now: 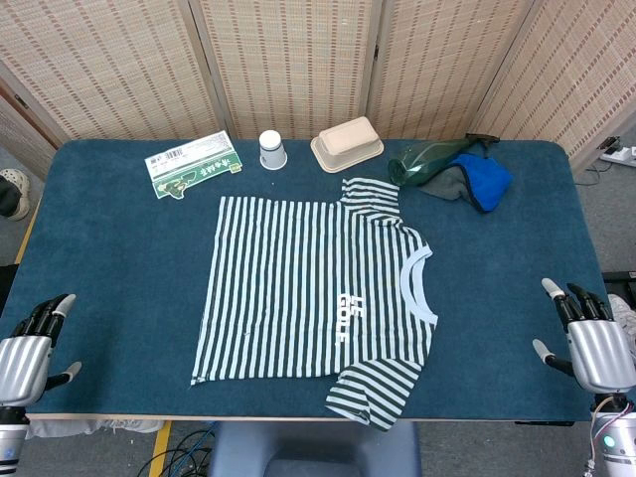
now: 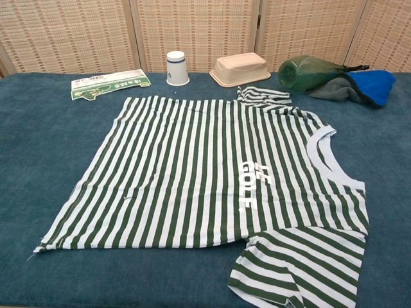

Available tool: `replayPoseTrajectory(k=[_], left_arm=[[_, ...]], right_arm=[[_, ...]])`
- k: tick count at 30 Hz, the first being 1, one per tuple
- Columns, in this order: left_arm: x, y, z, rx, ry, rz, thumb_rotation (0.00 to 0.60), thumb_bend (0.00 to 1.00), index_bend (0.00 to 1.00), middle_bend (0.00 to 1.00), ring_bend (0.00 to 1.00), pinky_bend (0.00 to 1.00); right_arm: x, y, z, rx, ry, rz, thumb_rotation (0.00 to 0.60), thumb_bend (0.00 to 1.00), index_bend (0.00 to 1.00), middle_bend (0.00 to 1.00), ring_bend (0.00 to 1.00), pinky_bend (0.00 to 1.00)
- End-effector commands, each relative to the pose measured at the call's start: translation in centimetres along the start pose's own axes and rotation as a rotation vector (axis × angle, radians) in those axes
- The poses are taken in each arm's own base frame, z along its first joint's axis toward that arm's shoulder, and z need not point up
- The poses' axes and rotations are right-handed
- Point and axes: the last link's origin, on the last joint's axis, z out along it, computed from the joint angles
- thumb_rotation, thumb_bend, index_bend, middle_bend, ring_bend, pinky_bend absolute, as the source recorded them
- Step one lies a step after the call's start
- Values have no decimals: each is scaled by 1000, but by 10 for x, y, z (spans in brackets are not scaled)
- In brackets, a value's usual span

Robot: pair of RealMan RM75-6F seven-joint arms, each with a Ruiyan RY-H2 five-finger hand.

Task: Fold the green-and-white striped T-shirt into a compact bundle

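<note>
One blue-carpeted table [image 1: 119, 258] fills most of both views, and the green-and-white striped T-shirt [image 1: 298, 288] lies flat near its centre, front side up with white lettering showing. Its long axis runs from 9 o'clock to 3 o'clock — hem at 9, white collar at 3 — with one sleeve toward 12 and the other hanging at the near edge toward 6. At 1 o'clock sits a heap of blue and grey cloth [image 1: 477, 181], a dark green bottle [image 1: 427, 159] touching it. At 12 o'clock a beige lidded food box [image 1: 347, 143] rests shut, so its contents cannot be told. At 11 o'clock lies a flat green-and-white packet [image 1: 194, 164]. Between packet and box stands a white paper cup [image 1: 271, 150], mouth down. Both hands sit apart from the shirt, only in the head view — left hand [image 1: 30, 353] at 8 o'clock, right hand [image 1: 591, 343] at 4 — fingers spread, holding nothing.
</note>
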Motion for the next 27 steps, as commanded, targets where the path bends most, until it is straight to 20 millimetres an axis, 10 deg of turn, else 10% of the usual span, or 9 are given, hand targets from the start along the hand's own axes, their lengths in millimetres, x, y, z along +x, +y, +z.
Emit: replayPoseTrajectory(k=[1, 16, 27], left_arm=[[0, 0, 0, -3, -1, 2, 600, 129, 81, 127, 139, 301], [8, 9, 6, -122, 54, 2, 600, 129, 205, 266, 276, 343], [-1, 47, 22, -391, -29, -57, 600, 147, 344, 554, 510, 620]], right_arm=[[0, 0, 0, 1, -1, 1, 600, 221, 80, 258, 170, 179], [11, 6, -5, -6, 44, -2, 600, 221, 81, 263, 179, 179], [17, 4, 0, 8, 57, -12, 600, 221, 81, 271, 185, 179]])
